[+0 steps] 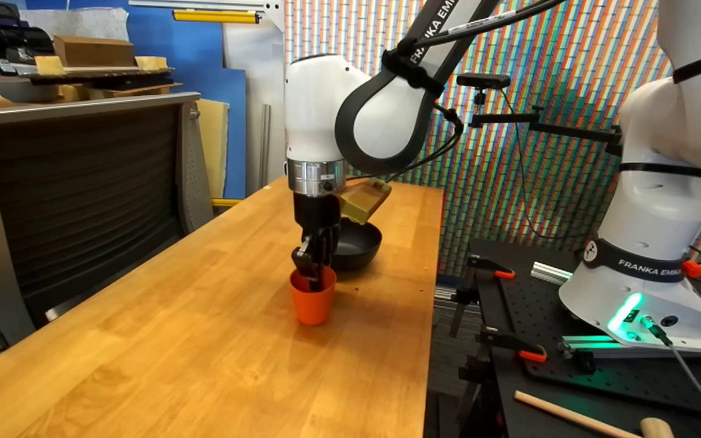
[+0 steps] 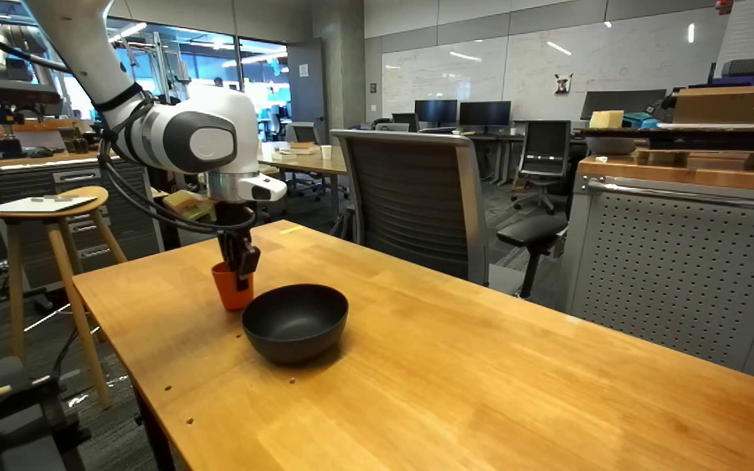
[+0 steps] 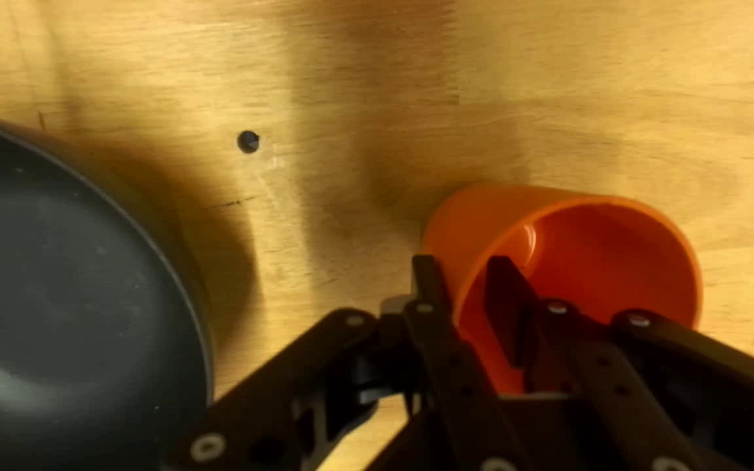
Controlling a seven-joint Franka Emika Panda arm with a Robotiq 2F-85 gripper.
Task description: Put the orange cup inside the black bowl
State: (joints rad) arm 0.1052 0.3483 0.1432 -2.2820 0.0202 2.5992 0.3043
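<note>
Tool (image 3: 463,275) astride wall of orange cup (image 1: 313,305) | mouth up | long axis vertical

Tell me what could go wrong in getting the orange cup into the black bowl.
The gripper straddles one side wall of the orange cup, so a pinch there might let the cup tilt or slip when lifted. The black bowl stands close on that same side; carried too low, the cup could bump its rim.
</note>
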